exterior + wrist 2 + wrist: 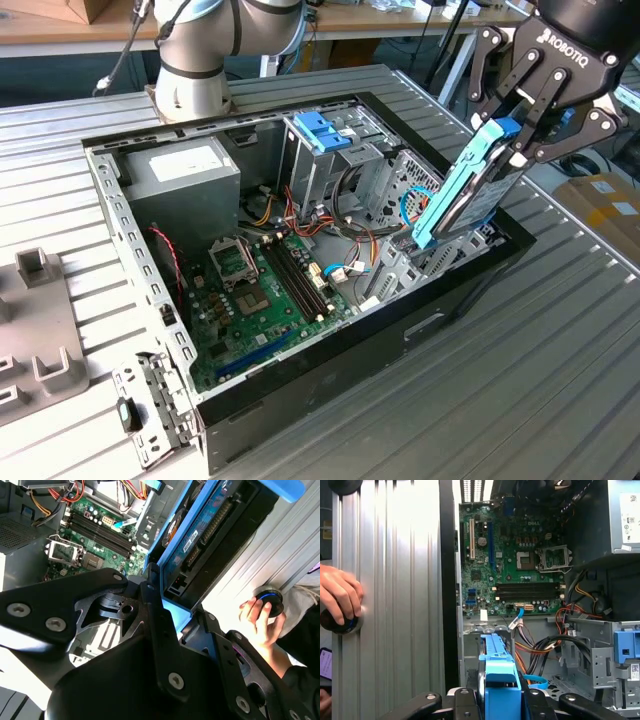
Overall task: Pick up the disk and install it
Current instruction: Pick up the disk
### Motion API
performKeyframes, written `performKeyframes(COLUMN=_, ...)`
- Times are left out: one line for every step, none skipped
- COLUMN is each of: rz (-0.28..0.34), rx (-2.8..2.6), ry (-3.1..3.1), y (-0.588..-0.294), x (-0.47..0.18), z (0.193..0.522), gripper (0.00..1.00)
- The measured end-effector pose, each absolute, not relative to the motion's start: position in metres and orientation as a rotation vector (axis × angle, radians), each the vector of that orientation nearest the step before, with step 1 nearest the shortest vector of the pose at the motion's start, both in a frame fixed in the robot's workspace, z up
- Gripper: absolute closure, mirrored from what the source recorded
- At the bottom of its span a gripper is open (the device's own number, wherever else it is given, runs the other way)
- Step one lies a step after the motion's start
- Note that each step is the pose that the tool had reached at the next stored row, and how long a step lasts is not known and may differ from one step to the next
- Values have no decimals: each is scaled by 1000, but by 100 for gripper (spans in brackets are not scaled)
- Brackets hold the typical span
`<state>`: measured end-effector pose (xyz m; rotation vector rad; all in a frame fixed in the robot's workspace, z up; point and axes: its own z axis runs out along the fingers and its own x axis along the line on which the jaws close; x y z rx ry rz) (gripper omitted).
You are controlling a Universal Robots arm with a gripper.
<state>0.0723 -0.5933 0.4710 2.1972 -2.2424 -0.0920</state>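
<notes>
The jaws of the gripper [512,140] are pinched on the top end of the disk [462,195], their black fingers [540,108] pressing the light-blue carrier frame from both sides. The disk is a flat silver-grey metal slab edged all round by that blue plastic frame; in the exterior view it hangs tilted, its upper end with the blue tab between the fingers and its lower end angled down toward the exterior view's left. The lower end reaches into the open computer case [470,285], near the drive cage at the case's side by the exterior view's right, among blue and red cables; whether it touches the cage cannot be told. In the second wrist view the disk [212,535] runs up and away from the gripper's linkage, its dark circuit-board face and connector showing. In the first wrist view the blue frame [501,680] sits edge-on between the fingers, below the green motherboard [512,565] in the picture. A person's hand [340,597] rests on a round black knob [340,624] on the ribbed metal table [400,605] beside the case.
</notes>
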Motion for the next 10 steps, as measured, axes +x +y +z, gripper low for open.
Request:
performKeyframes(rz=-91, rx=2197, ry=-2242, y=-593, x=73, z=471, gripper=63)
performKeyframes(rz=-90, rx=2196, ry=-2242, y=-590, x=73, z=470, gripper=63)
performKeyframes(rz=-89, rx=2196, ry=-2241, y=-589, x=73, z=470, gripper=63)
performKeyframes(rz=-88, rx=2196, ry=-2241, y=-587, x=73, z=469, gripper=63)
performKeyframes(rz=-88, rx=2195, ry=-2241, y=-586, x=73, z=469, gripper=63)
performKeyframes(rz=-87, rx=2195, ry=-2240, y=-585, x=73, z=469, gripper=63)
performKeyframes(rz=-86, rx=2195, ry=-2240, y=-584, x=73, z=469, gripper=63)
performKeyframes(rz=-85, rx=2194, ry=-2240, y=-584, x=73, z=468, gripper=63)
performKeyframes(rz=-86, rx=2194, ry=-2240, y=-584, x=73, z=467, gripper=63)
performKeyframes(rz=-85, rx=2194, ry=-2240, y=-584, x=73, z=466, gripper=63)
